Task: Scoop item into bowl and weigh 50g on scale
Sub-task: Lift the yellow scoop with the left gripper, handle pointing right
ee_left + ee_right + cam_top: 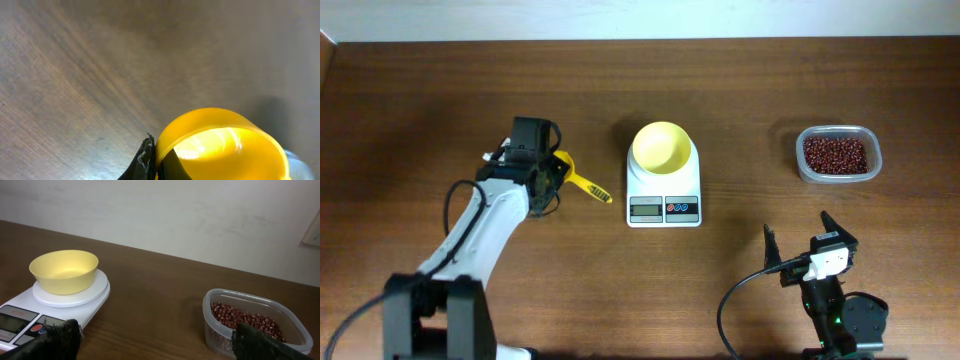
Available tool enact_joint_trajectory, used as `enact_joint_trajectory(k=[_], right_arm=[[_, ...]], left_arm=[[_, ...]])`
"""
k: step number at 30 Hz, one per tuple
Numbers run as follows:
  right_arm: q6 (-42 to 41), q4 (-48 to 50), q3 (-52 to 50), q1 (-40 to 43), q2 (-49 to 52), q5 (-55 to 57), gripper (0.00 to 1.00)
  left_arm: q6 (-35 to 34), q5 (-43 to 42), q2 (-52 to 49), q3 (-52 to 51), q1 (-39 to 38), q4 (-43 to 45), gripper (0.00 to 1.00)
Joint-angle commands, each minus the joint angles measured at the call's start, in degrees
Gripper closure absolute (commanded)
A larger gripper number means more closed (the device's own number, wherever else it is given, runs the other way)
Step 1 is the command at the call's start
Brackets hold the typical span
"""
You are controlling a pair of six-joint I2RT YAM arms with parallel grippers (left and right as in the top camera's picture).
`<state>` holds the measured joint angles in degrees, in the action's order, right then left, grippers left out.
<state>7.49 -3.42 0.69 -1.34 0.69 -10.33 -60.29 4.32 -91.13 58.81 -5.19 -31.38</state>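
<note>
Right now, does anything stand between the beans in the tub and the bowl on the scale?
No, nothing visible. Only bare table lies between the beans in their tub and the bowl on the scale.

No text or number can be read in any view. In the overhead view the scale [664, 190], at the middle of the frame, has a grey display [644, 208] and round buttons [682, 208]. Their signs are too small. In the right wrist view, at the lower left, a small red mark [17, 312] above the display is blurred.
</note>
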Motion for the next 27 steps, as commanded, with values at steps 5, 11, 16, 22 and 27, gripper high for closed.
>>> enact_joint_trajectory(k=[5, 11, 16, 22, 27], right_arm=[[-0.5, -0.3, -0.4, -0.5, -0.3, 0.7, 0.01], [-0.5, -0.3, -0.4, -0.5, -0.3, 0.7, 0.01], [-0.5, -0.3, -0.4, -0.5, -0.3, 0.7, 0.01], [-0.5, -0.3, -0.4, -0.5, -0.3, 0.7, 0.01], [-0.5, -0.3, -0.4, -0.5, -0.3, 0.7, 0.01]], left_arm=[[7.4, 0.3, 11.3, 0.6, 0.4, 2.9, 1.0], [7.3, 3.5, 14.3, 0.6, 3.5, 3.7, 1.0], [7.2, 3.6, 14.2, 0.6, 5.2, 4.0, 1.0], [4.4, 3.5, 14.2, 0.6, 5.1, 7.5, 1.0], [4.3, 3.0, 14.2, 0.6, 5.1, 8.4, 1.0]])
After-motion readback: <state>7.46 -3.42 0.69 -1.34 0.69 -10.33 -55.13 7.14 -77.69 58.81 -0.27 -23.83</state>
